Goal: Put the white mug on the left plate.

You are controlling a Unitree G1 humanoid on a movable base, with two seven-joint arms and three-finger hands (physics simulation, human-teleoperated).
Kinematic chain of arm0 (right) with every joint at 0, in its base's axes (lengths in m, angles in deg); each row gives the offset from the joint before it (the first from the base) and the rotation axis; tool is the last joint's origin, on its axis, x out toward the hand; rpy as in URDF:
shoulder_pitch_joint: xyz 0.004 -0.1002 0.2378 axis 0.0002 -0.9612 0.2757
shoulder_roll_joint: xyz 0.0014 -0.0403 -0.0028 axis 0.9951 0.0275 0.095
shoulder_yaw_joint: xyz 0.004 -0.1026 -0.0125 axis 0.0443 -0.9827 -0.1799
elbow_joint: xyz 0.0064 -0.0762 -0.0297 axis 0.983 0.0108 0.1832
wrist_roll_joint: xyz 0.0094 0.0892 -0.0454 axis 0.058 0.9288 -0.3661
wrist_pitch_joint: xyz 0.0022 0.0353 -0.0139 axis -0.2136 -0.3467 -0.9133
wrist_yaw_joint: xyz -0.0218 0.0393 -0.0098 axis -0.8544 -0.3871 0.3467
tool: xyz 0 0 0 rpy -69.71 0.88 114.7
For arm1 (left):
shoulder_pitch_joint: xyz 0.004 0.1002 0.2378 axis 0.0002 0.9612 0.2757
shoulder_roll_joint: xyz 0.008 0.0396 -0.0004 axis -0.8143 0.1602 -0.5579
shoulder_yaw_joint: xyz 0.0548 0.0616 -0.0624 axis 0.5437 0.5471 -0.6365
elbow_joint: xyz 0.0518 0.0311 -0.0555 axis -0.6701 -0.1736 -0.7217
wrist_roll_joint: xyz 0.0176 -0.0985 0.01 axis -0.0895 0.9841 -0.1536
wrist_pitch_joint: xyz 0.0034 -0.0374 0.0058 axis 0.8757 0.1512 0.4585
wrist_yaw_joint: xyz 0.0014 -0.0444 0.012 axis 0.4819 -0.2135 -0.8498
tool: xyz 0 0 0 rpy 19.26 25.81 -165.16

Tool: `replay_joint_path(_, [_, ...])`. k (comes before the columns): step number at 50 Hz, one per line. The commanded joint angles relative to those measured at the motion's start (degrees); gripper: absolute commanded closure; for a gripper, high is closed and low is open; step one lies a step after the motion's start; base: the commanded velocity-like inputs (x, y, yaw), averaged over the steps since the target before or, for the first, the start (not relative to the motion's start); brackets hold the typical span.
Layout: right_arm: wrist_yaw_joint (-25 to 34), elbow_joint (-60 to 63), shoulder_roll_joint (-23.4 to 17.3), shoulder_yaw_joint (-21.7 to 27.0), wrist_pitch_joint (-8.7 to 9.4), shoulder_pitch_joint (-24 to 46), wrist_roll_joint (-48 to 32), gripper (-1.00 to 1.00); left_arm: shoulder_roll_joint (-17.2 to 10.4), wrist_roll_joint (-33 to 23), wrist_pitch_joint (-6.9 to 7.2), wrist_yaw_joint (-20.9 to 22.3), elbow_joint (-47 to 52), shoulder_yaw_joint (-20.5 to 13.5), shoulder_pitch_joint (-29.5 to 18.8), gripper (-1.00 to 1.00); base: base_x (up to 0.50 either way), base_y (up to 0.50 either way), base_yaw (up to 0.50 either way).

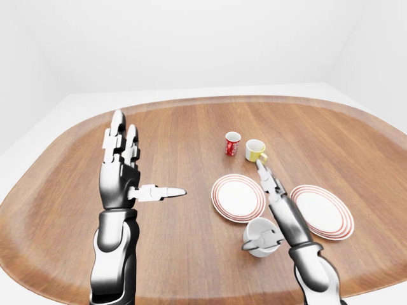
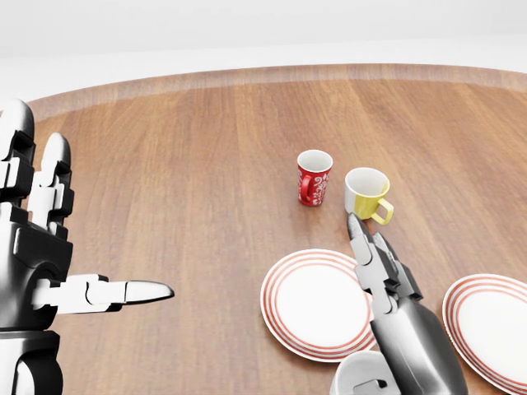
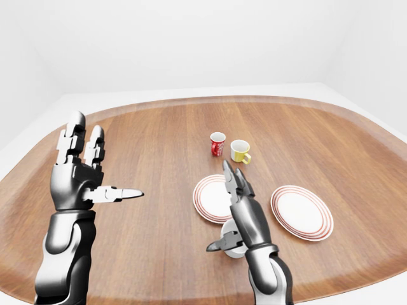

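Observation:
The white mug [image 1: 262, 237] stands upright on the wooden table, below the left plate [image 1: 238, 197] in the left-eye view. It shows cut off at the bottom edge of the head view [image 2: 361, 375]. My right hand [image 1: 272, 204] is open, fingers [image 2: 370, 247] stretched flat toward the top of the view over the left plate's right rim. Its thumb [image 1: 255, 244] rests at the mug's rim, not closed round it. My left hand [image 1: 137, 170] is open and empty, raised upright at the left, far from the mug.
A red patterned mug [image 2: 314, 177] and a yellow mug [image 2: 367, 193] stand side by side above the left plate. A second red-rimmed plate [image 1: 322, 211] lies at the right. The oval table's edge [image 1: 191, 101] curves along the top.

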Motion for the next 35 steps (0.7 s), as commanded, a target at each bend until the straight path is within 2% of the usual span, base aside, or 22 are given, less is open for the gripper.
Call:
replay_joint_path(1, [-0.11,-1.77,0.6,1.78,-2.09,0.34,-4.92,-1.0,0.04,-0.13,0.0,0.13,0.11,0.1,0.16,-0.98,0.0,0.0,0.0])
replay_joint_path(5, [-0.28,-3.14,0.76,2.41,-2.89,0.84,-6.14,-1.0,0.05,-0.23,0.0,0.13,0.06,0.11,0.2,-0.98,0.0,0.0,0.0])
replay_joint_path(8, [0.3,-2.64,0.87,2.22,-2.85,1.31,-7.8,-1.0,0.05,-0.19,0.0,0.13,0.24,0.06,0.18,-0.98,0.0,0.0,0.0])
replay_joint_path(10, [-0.07,-3.27,0.72,2.42,-3.57,1.53,-8.73,-1.0,0.06,-0.18,0.0,0.11,0.12,0.03,0.16,-0.98,0.0,0.0,0.0])
replay_joint_path(12, [-1.06,-4.39,0.24,2.58,-5.07,1.79,-10.8,-1.0,0.08,-0.27,0.0,0.09,0.05,0.12,0.24,-0.98,0.0,0.0,0.0])
replay_joint_path(18, [-0.7,-5.48,0.53,2.92,-6.3,1.61,-11.97,-1.0,0.1,-0.23,0.0,0.07,-0.13,0.05,0.12,-0.98,0.0,0.0,0.0])
replay_joint_path(25, [0.26,-7.02,0.5,2.83,-6.78,1.54,-13.33,-1.0,-0.1,0.03,0.0,-0.01,0.03,-0.29,-0.21,-0.99,0.0,0.0,0.0])
replay_joint_path(32, [0.44,-8.84,-0.17,1.92,-8.77,1.07,-15.32,-1.0,-0.27,0.27,0.0,-0.02,-0.24,-0.61,-0.59,-0.98,0.0,0.0,0.0])
replay_joint_path(35, [1.53,-8.61,-0.07,1.33,-8.74,0.53,-15.67,-1.0,-0.21,0.15,0.0,0.05,-0.31,-0.44,-0.31,-0.98,0.0,0.0,0.0])
